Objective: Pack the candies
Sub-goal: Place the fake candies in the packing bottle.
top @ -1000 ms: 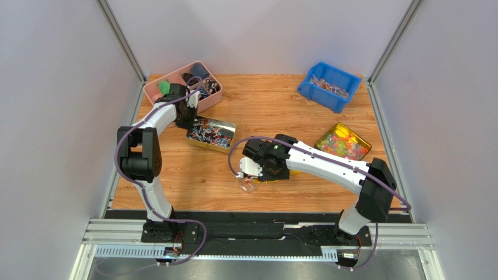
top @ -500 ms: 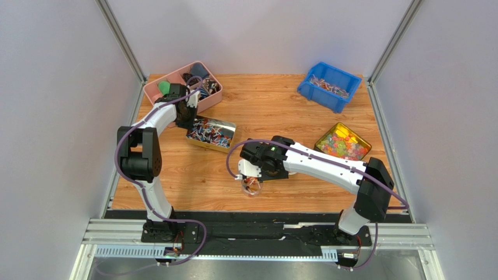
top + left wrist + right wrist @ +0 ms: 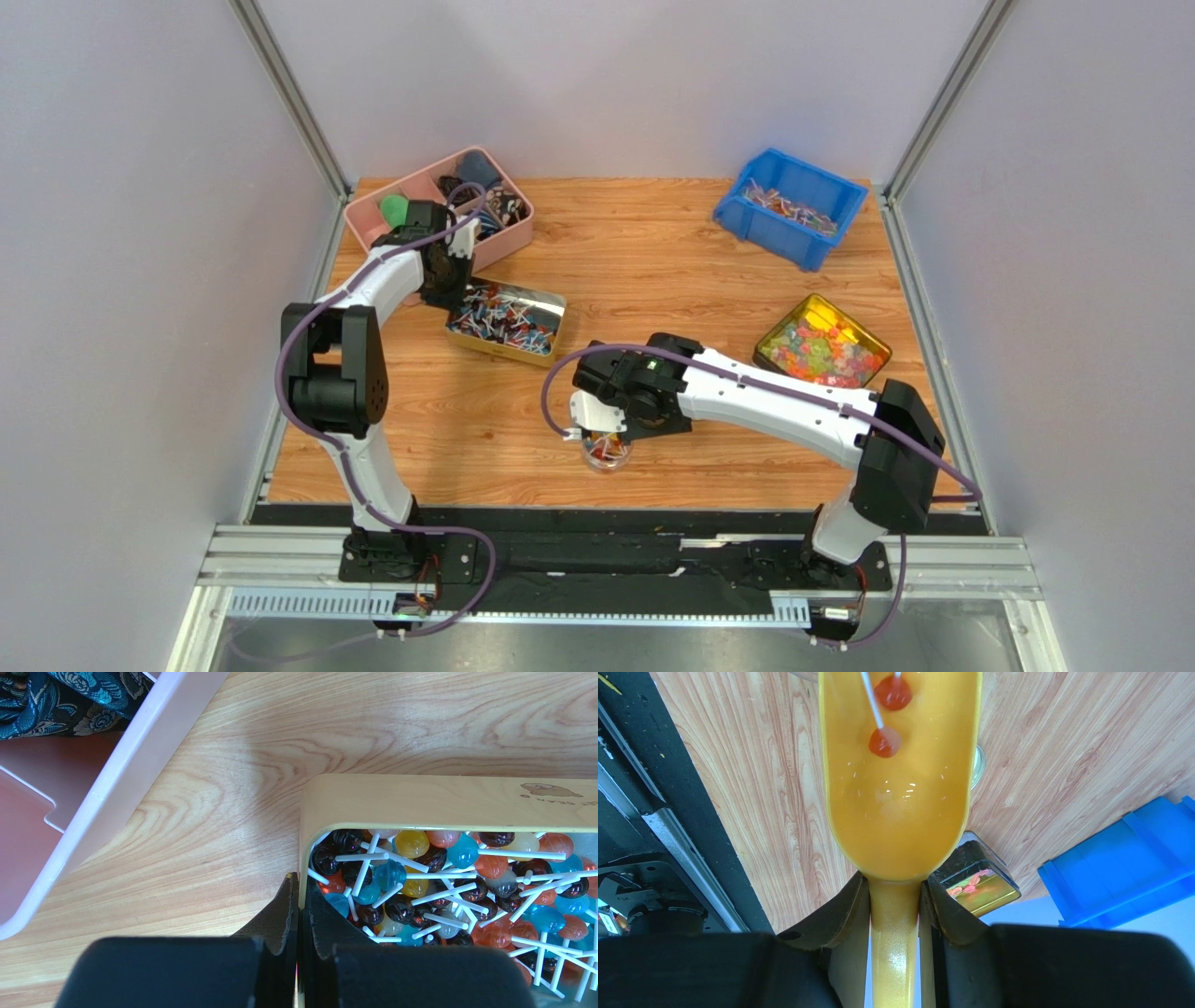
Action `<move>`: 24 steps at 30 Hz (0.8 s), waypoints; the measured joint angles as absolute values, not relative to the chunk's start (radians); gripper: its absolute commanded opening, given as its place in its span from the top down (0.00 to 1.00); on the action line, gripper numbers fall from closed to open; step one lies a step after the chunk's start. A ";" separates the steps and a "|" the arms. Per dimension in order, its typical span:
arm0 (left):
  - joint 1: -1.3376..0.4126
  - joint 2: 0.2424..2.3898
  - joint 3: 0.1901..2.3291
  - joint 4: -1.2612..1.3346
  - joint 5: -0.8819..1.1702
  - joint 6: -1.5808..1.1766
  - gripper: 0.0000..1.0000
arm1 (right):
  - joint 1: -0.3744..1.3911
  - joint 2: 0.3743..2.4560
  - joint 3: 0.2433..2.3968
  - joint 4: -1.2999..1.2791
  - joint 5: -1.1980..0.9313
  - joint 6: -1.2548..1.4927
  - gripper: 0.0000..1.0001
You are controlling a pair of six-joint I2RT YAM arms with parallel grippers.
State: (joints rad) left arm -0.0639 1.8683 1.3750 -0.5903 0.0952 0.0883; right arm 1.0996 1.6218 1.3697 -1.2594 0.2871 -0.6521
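Note:
The candies (image 3: 421,875) are small round lollipops with white sticks, blue, dark, orange and yellow, filling a gold tin (image 3: 449,801) at the left of the table (image 3: 471,336). My left gripper (image 3: 300,882) is shut on the tin's back-left rim, seen from above too (image 3: 452,287). My right gripper (image 3: 895,882) is shut on the handle of a yellow scoop (image 3: 899,791). The scoop is tilted down over a small clear jar (image 3: 605,450) near the front edge. Two red candies (image 3: 885,742) lie near the scoop's lip. The jar is mostly hidden under the scoop in the right wrist view.
A pink divided box (image 3: 442,203) with dark items stands at the back left, close to the tin. A blue bin (image 3: 788,206) sits at the back right. A gold tin of yellow and orange gummies (image 3: 822,343) sits at the right. A black rail runs along the front edge.
My right arm has kept the scoop over the clear jar, and red candies now show in the jar. The left arm has not moved.

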 measured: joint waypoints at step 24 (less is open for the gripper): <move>-0.064 1.886 1.375 -0.590 0.077 0.088 1.00 | 1.159 1.597 1.319 -1.256 0.363 -0.682 1.00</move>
State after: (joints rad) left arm -0.0639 1.8862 1.3750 -0.5900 0.0769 0.0883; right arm 1.1595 1.5970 1.3186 -1.2560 0.3630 -0.6823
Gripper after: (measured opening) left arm 0.017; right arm 0.278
